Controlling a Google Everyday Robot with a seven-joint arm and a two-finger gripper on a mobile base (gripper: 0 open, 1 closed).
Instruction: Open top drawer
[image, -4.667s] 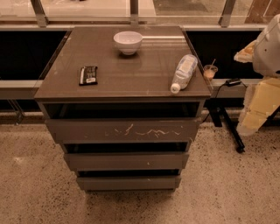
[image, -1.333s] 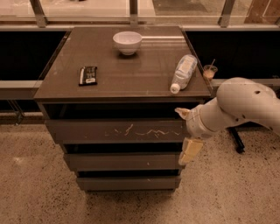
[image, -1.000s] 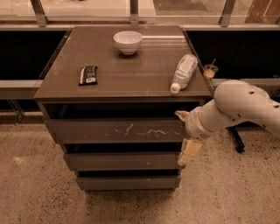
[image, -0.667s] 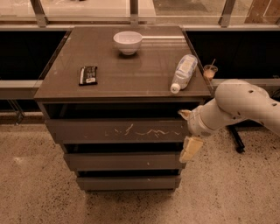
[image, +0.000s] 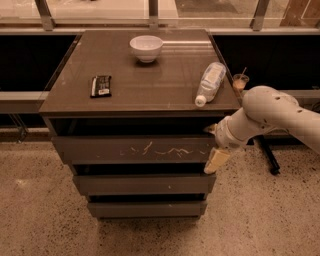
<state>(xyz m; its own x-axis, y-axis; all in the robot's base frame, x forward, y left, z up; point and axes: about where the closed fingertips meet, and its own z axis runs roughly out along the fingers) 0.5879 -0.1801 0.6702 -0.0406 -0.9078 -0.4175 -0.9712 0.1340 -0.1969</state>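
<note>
The top drawer (image: 135, 149) is the widest grey-brown front, with pale scratches across its middle, just under the cabinet top. It sits pushed in, with a dark gap above it. My gripper (image: 213, 145) is at the drawer's right end, on the white arm (image: 270, 112) that reaches in from the right. Its fingers stand apart: one cream finger (image: 216, 160) hangs by the front's lower right corner. The other tip is near the upper corner. I cannot tell whether they touch the front.
The cabinet top (image: 165, 75) carries a white bowl (image: 146, 47), a dark snack bar (image: 101, 85) and a lying plastic bottle (image: 210, 82). Two narrower drawers (image: 142, 183) sit below. A small cup (image: 240, 81) and a black stand leg (image: 266, 155) are at the right. The floor is speckled.
The arm came in from the far right to the drawer's right end. Over the last second it has only shifted slightly. The drawer has not moved.
</note>
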